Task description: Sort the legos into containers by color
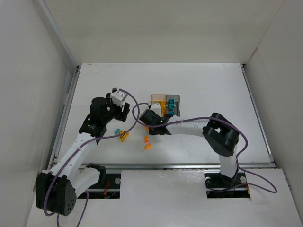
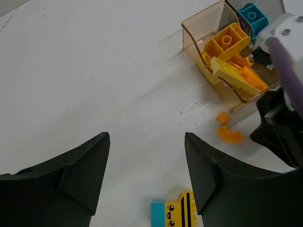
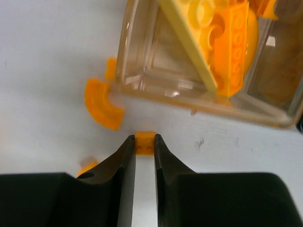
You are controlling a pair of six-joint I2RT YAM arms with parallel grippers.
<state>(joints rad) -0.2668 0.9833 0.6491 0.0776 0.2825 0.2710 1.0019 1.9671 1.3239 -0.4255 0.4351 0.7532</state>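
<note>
The worktop (image 1: 213, 94) was white, with a faint grain in its surface. Plain white walls (image 1: 156, 28) enclosed it on three sides. A metal rail (image 1: 70, 109) ran along its left edge, and a metal strip (image 1: 189, 165) along its near edge.

Amber see-through bin (image 1: 155, 99) and grey bin (image 1: 178, 99) sit side by side mid-table, amber on the left. It's piled with yellow and orange bricks (image 2: 227, 52), and the grey one holds a teal brick (image 2: 251, 14). Loose just near of the amber bin: a curved orange piece (image 3: 100, 104) and a small orange brick (image 3: 145, 143). Further left, a black-striped yellow brick (image 2: 183, 210) touches a teal one (image 2: 157, 210).
</note>
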